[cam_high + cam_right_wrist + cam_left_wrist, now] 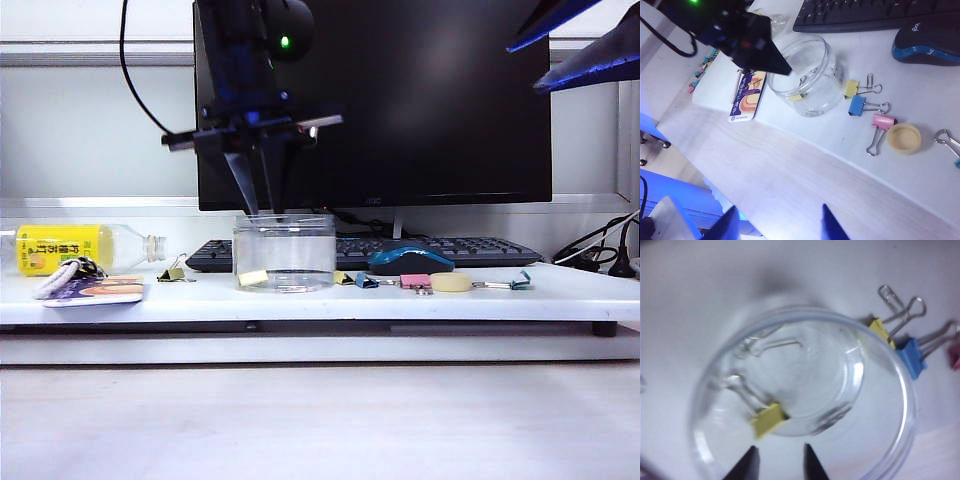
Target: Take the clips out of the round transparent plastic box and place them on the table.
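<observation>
The white table (560,292) carries everything. On it stands the round transparent plastic box (285,252), upright, with one yellow clip (769,420) lying on its floor near the wall. My left gripper (781,462) hangs just over the box's mouth, fingertips parted and empty above that clip. My right gripper (777,225) is partly open, high over the near edge. Another yellow clip (852,88) lies outside, just beside the box.
</observation>
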{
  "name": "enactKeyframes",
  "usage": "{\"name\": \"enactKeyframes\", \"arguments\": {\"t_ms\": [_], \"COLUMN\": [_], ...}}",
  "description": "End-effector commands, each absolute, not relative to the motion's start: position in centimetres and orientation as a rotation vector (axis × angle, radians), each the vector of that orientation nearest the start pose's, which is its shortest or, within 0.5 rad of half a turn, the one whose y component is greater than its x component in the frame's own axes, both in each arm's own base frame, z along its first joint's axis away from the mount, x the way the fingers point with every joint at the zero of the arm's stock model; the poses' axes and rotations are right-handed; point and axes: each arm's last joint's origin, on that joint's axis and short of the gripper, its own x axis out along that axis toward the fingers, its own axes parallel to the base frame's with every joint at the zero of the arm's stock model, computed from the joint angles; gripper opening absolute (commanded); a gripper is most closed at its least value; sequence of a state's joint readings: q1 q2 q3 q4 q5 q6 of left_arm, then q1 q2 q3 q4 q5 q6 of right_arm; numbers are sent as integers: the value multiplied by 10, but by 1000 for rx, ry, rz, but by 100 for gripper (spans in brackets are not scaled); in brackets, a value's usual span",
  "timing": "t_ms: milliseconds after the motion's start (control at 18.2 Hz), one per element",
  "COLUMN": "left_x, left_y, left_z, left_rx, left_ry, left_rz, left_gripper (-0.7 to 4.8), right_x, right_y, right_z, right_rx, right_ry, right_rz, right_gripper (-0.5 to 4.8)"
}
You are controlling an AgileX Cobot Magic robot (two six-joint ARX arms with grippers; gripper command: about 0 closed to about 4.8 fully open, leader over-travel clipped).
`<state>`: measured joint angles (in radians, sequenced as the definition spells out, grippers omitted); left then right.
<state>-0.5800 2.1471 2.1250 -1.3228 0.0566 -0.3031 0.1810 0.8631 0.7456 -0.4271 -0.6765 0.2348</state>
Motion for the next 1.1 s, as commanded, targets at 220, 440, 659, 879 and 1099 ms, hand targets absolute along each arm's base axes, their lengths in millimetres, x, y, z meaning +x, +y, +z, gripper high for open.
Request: {"name": "enactKeyframes", "arguments": {"t_ms": [220, 440, 659, 879, 1099], "left_x": [363, 363, 363, 363, 367], "left_y": [-241, -238, -235, -235, -238], "left_z": [271, 270, 269, 258, 243], "left_rx": [40, 109, 148, 158, 156], "left_ry": [1434, 1420, 1415, 1461, 1506], "left_rz": [-248, -165, -108, -75, -36], "left_gripper": [135, 135, 135, 138, 150], "right_x": [170, 170, 170, 171, 171], "right_y": [50, 50, 50, 50, 50], "right_z": [290, 290, 290, 291, 291], "right_rx": [342, 337, 330, 329, 325], "right_ry": [622, 617, 613, 610, 609], "right_rz": [778, 780, 782, 779, 776], "right_gripper": [212, 212, 212, 212, 212]}}
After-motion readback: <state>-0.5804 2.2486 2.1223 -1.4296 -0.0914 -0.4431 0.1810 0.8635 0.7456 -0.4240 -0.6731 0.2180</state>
